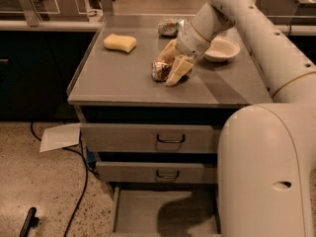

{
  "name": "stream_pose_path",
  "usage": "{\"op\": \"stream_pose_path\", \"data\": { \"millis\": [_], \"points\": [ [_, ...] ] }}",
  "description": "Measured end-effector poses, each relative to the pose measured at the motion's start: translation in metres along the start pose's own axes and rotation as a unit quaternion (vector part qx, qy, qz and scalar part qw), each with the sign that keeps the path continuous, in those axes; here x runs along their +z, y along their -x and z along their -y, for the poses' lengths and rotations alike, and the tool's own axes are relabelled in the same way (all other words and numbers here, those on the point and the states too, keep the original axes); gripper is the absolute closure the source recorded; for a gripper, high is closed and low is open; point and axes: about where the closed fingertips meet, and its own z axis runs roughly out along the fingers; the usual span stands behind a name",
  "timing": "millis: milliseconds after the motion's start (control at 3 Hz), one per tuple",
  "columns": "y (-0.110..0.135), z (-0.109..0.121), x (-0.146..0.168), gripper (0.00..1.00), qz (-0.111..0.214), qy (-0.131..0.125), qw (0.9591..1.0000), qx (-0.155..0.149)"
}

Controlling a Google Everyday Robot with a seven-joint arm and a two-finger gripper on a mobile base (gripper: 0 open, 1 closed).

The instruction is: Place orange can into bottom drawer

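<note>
The orange can (159, 71) lies on its side on the grey cabinet top (118, 78), near the middle. My gripper (166, 70) is down at the can from the right. Its cream fingers (179, 68) stand apart, one behind the can and one in front, so the can's right part sits between them. The gripper looks open, and the can rests on the top. The bottom drawer (148, 214) is pulled out below the two handle-fronted drawers. Its grey floor is bare, with a shadow on it.
A yellow sponge (120, 42) lies at the back left of the top. A white bowl (222, 49) sits to the right and a silver-green-white can (169, 27) behind. My white body (266, 172) fills the lower right. A paper sheet (59, 136) and a cable (81, 186) lie on the floor at left.
</note>
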Motion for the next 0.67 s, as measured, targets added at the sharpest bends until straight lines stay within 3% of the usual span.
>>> {"op": "stream_pose_path", "data": {
  "millis": [667],
  "points": [
    [0.0000, 0.0001, 0.0001, 0.88, 0.000, 0.000, 1.0000, 0.000]
  ]
}}
